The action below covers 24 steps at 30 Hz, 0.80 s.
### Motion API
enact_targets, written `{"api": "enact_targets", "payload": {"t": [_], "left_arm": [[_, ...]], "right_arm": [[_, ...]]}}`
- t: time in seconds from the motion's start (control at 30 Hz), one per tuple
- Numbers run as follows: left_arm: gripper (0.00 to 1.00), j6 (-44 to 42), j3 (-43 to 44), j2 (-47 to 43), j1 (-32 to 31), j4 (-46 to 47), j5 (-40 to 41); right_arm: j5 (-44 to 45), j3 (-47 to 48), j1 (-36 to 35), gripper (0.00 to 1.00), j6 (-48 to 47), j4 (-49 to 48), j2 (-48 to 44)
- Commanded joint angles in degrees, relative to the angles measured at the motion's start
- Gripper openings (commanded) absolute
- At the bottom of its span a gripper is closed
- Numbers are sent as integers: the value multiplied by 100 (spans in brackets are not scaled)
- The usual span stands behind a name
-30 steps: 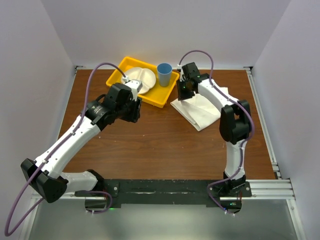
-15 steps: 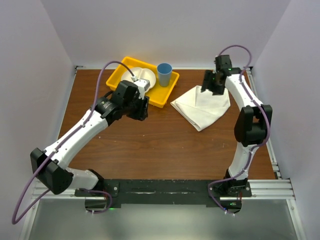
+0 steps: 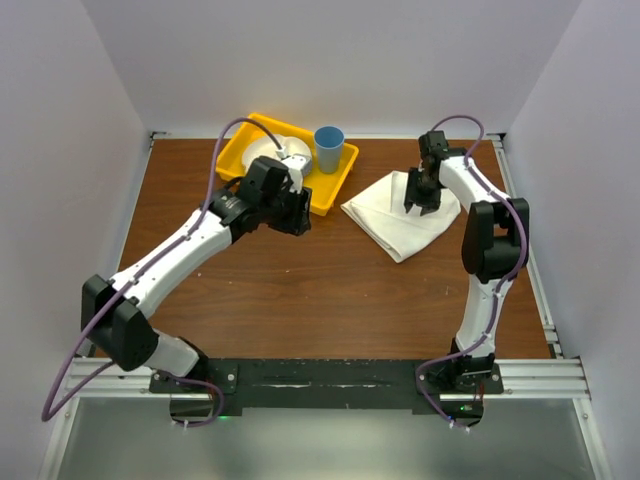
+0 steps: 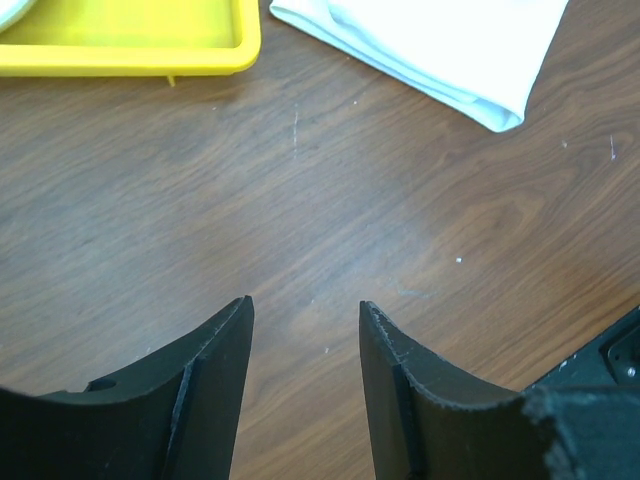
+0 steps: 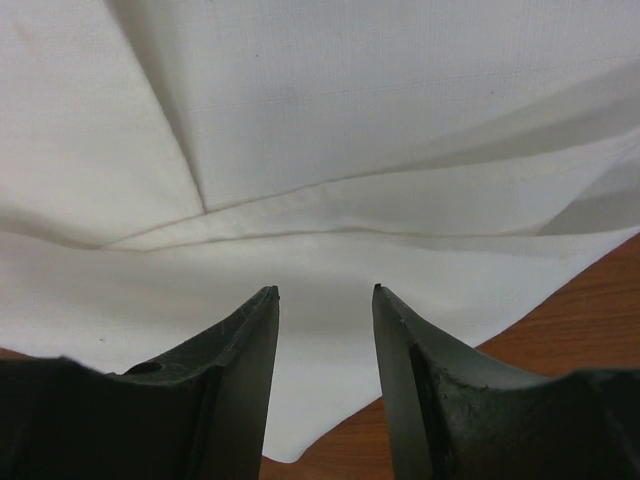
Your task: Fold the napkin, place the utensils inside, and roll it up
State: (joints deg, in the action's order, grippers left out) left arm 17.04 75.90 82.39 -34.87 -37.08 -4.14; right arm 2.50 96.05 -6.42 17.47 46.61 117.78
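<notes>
The white napkin [image 3: 395, 218] lies folded and creased on the brown table, right of the yellow tray. It fills most of the right wrist view [image 5: 320, 150] and its corner shows in the left wrist view [image 4: 440, 45]. My right gripper [image 3: 415, 203] is open just above the napkin's far right part [image 5: 323, 290], holding nothing. My left gripper [image 3: 298, 222] is open and empty over bare wood [image 4: 303, 305], near the tray's front edge. The knife is not in view.
The yellow tray [image 3: 322, 196] stands at the back left of centre, holding a white divided plate [image 3: 285, 150] and a blue cup [image 3: 328, 148]. The tray's edge shows in the left wrist view [image 4: 130, 55]. Grey walls enclose the table.
My right gripper swung from the napkin's left corner out to the far right, then came down over the napkin's right part. My left arm moved right, along the tray's front edge toward the napkin.
</notes>
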Motion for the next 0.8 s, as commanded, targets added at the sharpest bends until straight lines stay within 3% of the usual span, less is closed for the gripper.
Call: {"api": "enact_targets", "payload": {"t": [0.0,0.2,0.33,0.43,0.6,0.77], "left_arm": [[52,326,276,470,33,842,-227],[59,695,1338,2251,-28,1704,-422],[58,959,2820,3396,-20,1327,-254],[57,1134,3307,3985,-11,1326,-254],[55,1433,3800,4619,-11,1537,-420],[53,1723,3757,4769,-81,1730,-290]], "right_arm": [[-362,168,0,46,124,-3,-115],[-1163,301,-149,68,335,-213,-167],[-1463,-15,-211,69,274,-328,-403],[-1603,-392,-220,69,370,-451,-711],[-1709,-640,-237,69,318,-320,-1265],[-1666,-596,-229,69,195,-144,-1503]]}}
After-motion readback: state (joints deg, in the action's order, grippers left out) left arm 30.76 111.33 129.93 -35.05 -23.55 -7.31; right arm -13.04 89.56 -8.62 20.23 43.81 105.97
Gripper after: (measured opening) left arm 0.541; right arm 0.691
